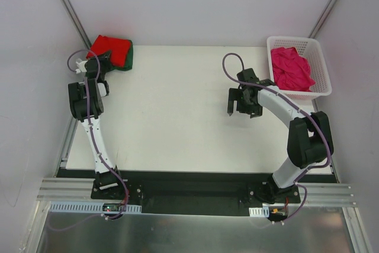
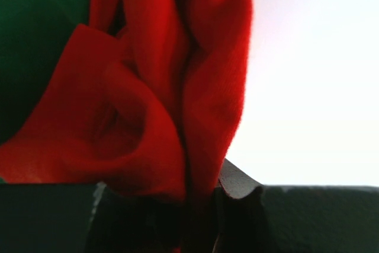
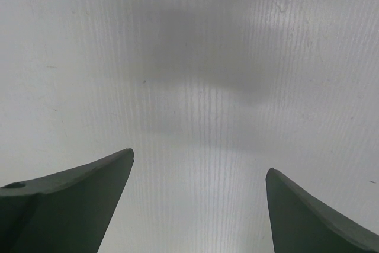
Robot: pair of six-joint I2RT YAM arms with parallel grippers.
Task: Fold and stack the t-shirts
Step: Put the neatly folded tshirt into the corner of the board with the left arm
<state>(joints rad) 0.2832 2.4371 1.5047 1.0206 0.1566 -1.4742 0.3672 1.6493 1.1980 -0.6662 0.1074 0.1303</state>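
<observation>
A folded red t-shirt (image 1: pixel 109 46) lies on a dark green t-shirt (image 1: pixel 126 58) at the table's far left corner. My left gripper (image 1: pixel 102 58) is at the near left edge of that pile, shut on a fold of the red t-shirt (image 2: pixel 177 99); the red cloth bunches between its jaws, and green cloth (image 2: pixel 35 34) shows behind. A magenta-pink t-shirt (image 1: pixel 291 68) lies crumpled in the white basket (image 1: pixel 320 87) at the far right. My right gripper (image 1: pixel 240 103) hovers open over bare table (image 3: pixel 195 87), left of the basket, with nothing between its fingers.
The white table top (image 1: pixel 177 117) stretches between the two arms. Grey walls with metal posts (image 1: pixel 68 4) close in the far corners behind the pile and the basket.
</observation>
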